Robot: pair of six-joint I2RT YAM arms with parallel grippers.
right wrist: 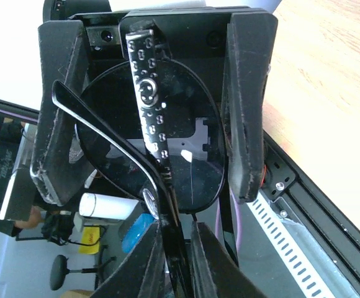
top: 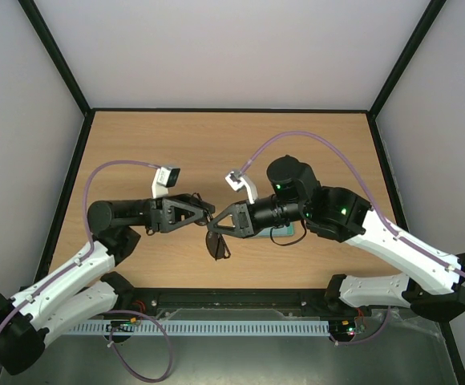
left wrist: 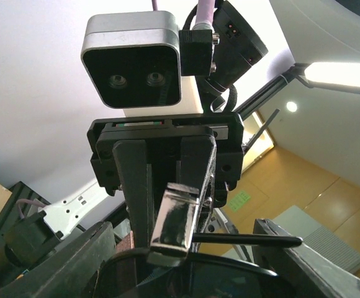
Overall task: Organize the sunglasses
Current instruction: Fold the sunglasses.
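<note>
Pale wooden desk inside white walls, with both robot arms meeting above its middle. The right pincer is pressed together on one slim temple arm of the sunglasses, which hang in the air between the two arms, off the desk. The left pincer is set wide across one round dark lens, and its pads seem to touch the rim on both sides. This looks like the step of folding a temple arm shut. To do it well, the left side should hold the front steady with only a light squeeze. The right should swing the temple arm in an arc about its hinge, without twisting the thin wire. The second lens hangs just below the pincer tips and the hinges are hard to make out. A flat greenish thing under the right arm is too covered to name.
</note>
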